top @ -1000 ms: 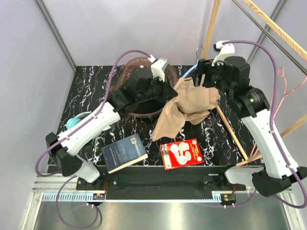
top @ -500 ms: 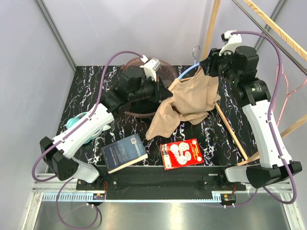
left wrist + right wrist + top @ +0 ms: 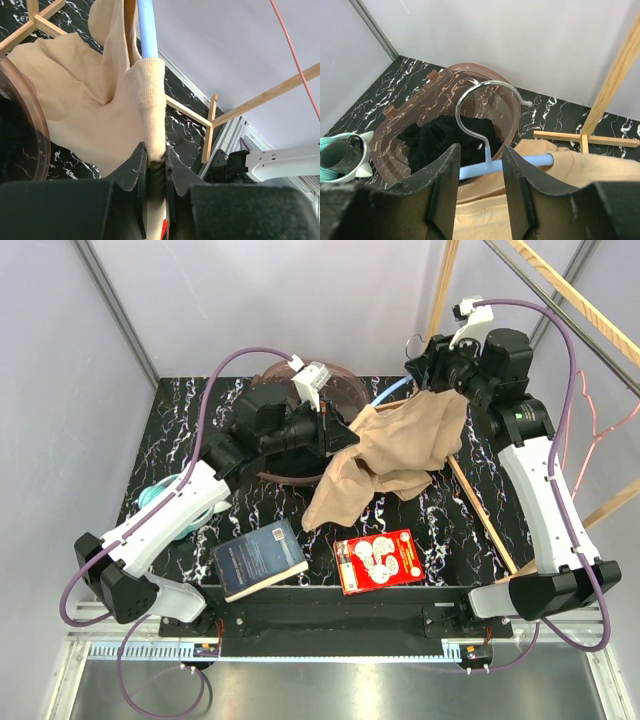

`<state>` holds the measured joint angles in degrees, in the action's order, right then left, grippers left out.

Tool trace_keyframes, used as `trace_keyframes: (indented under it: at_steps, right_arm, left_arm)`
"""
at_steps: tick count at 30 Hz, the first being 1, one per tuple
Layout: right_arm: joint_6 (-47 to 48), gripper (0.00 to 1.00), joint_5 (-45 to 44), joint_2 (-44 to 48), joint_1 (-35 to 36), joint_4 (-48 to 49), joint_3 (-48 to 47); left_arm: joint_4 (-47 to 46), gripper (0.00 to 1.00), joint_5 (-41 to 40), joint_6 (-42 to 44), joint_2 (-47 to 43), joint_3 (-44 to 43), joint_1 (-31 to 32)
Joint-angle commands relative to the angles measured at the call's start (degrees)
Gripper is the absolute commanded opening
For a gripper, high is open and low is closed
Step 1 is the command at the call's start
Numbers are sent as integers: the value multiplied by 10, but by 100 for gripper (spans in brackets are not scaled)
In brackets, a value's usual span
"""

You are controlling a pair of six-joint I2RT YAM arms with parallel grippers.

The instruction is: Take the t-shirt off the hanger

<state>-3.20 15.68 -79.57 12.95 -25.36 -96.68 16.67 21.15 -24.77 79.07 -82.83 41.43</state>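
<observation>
A tan t-shirt [image 3: 395,450] hangs bunched between my two grippers, above the table. It is on a blue hanger [image 3: 390,392] with a metal hook [image 3: 412,342]. My left gripper [image 3: 338,432] is shut on the shirt's ribbed collar [image 3: 150,95], next to the blue hanger arm [image 3: 147,30]. My right gripper [image 3: 432,362] is closing on the hanger's neck. In the right wrist view the blue bar [image 3: 520,162] crosses between its fingers [image 3: 481,150], the hook [image 3: 470,107] stands above, and tan cloth [image 3: 485,210] lies below.
A brown basket [image 3: 350,382] with a black garment [image 3: 445,137] sits behind the left gripper. A book [image 3: 258,558] and a red card pack [image 3: 378,560] lie at the front. A teal object [image 3: 155,495] is at the left. A wooden rack [image 3: 485,520] and a pink hanger [image 3: 600,420] stand at the right.
My right gripper has moved back and begun to close on the hanger. My left gripper has barely moved, and the shirt still hangs between them.
</observation>
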Motion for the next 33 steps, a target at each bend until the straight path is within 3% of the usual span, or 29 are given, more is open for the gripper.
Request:
trace_keyframes:
  at_steps: [1,11,15,20,23,24,29,32,33]
  right_arm:
    - [9,46,16,11,-3,43,11]
    - [10,40,17,8,-9,70,33]
    - [-7,26,28,12,-8,90,47]
    - [-24,21,6,48,-7,137,93]
    - [-34,8,-20,69,-8,159,110]
    - [-34,0,-23,72,-8,161,111]
    - [-38,0,-53,101,-7,180,133]
    - [-38,0,-74,110,-7,182,137]
    - [-38,0,-81,114,-7,180,138]
  left_arm:
    - [-95,0,41,-10,-30,-6,-4]
    - [-104,0,57,-17,-34,-7,-4]
    - [-108,0,60,-21,-30,-9,-4]
    - [-108,0,58,-28,-27,-7,-4]
    - [-112,0,54,-36,-30,-1,-4]
    - [-114,0,51,-41,-31,1,-4]
    - [-113,0,33,-57,-33,6,-4]
    - [-110,20,10,-65,-40,19,-4]
    - [-110,35,5,-67,-44,22,-4]
